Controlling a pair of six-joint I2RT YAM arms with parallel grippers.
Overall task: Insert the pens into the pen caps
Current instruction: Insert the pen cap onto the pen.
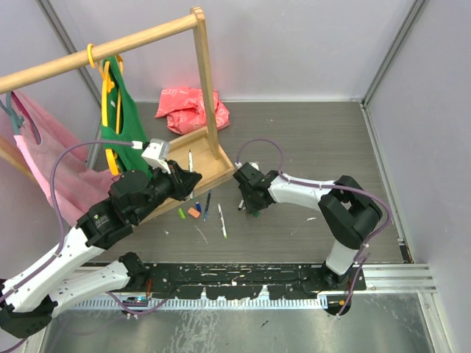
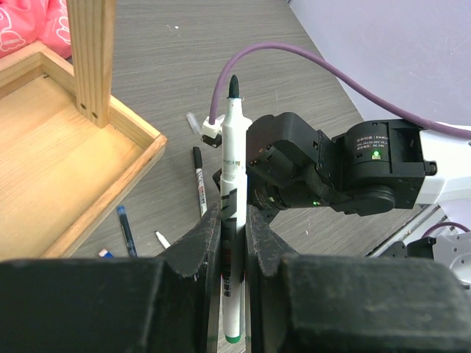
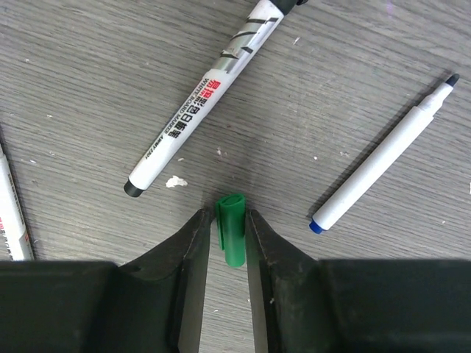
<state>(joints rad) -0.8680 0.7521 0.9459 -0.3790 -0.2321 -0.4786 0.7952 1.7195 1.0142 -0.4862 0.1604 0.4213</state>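
My left gripper point(image 2: 234, 237) is shut on a white pen point(image 2: 234, 176) with a green end; its dark tip points up toward the right arm's wrist point(image 2: 331, 169). In the top view this gripper point(image 1: 193, 180) hangs over the wooden tray. My right gripper point(image 3: 229, 229) is shut on a short green pen cap point(image 3: 233, 239), down at the table; it shows in the top view point(image 1: 250, 204). Near it lie a black-ended pen point(image 3: 206, 95) and a blue-ended pen point(image 3: 383, 162). Between the arms lie a white pen point(image 1: 221, 220), a blue pen point(image 1: 207, 202), an orange block point(image 1: 194, 212) and a green cap point(image 1: 181, 213).
A wooden clothes rack stands on a wooden base tray point(image 1: 213, 165) at the left, with green clothing point(image 1: 118, 110) and pink cloth on hangers. A pink bag point(image 1: 193, 107) lies behind it.
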